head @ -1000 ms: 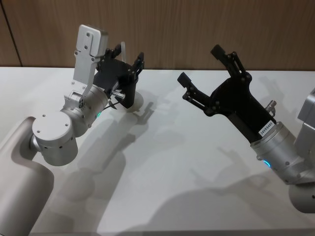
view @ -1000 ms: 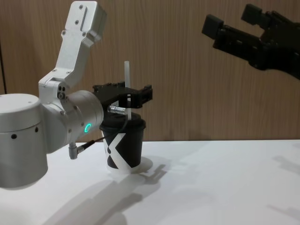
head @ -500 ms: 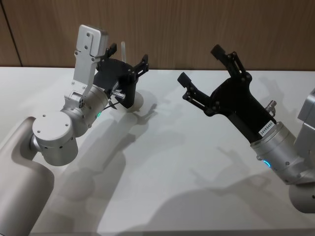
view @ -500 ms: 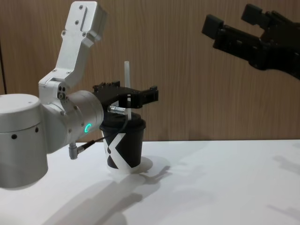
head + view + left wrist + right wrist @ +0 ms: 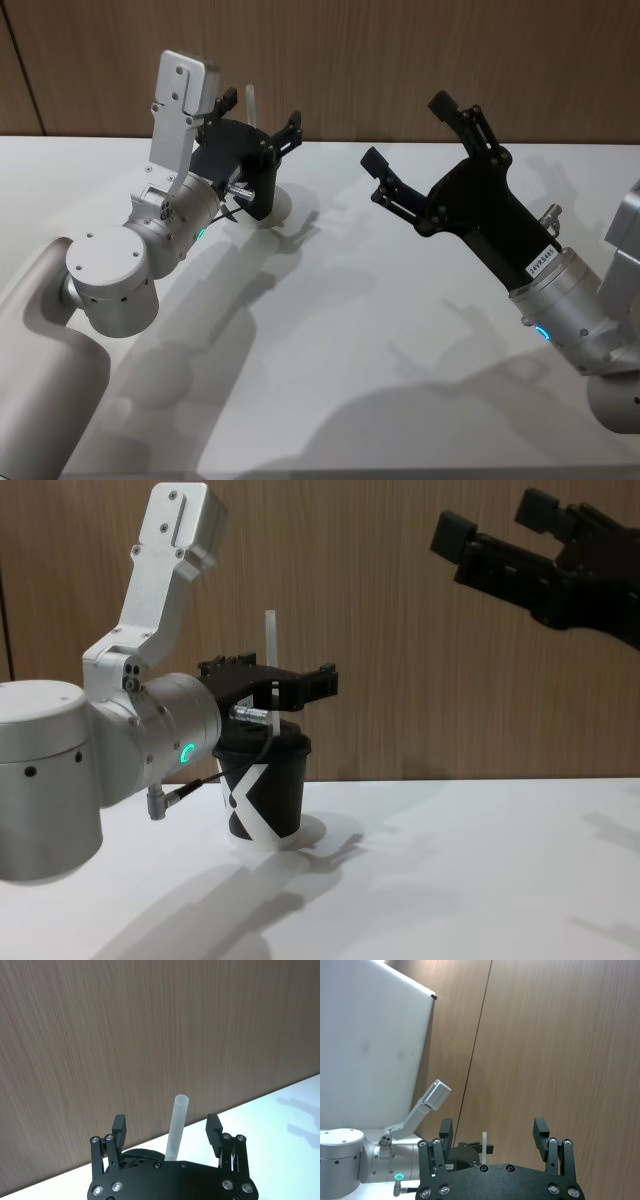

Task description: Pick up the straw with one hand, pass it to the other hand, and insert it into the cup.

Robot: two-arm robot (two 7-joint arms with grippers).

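A second ago my left gripper [image 5: 268, 680] was already partly open around the straw [image 5: 270, 640] just above the cup [image 5: 264, 790]; since then its fingers have spread further, and they now stand apart on either side of the tube without touching it, as the left wrist view shows [image 5: 167, 1132]. The straw [image 5: 177, 1125] stands upright by itself, its lower end hidden behind my palm, its top well above the cup's domed lid [image 5: 262, 745]. I judge it is seated through the lid, since nothing else holds it up.

My right gripper [image 5: 420, 150] hangs open in the air, well apart from the cup and higher than it, off to the cup's right, with nothing in it.

The straw is a thin, light plastic tube, smooth and easily crushed or bent by a hard squeeze. If I must push it deeper, I would take it low, just above the lid, with a gentle grip, so it does not buckle or tip the light paper cup. The cup stands on the white table [image 5: 450, 880].
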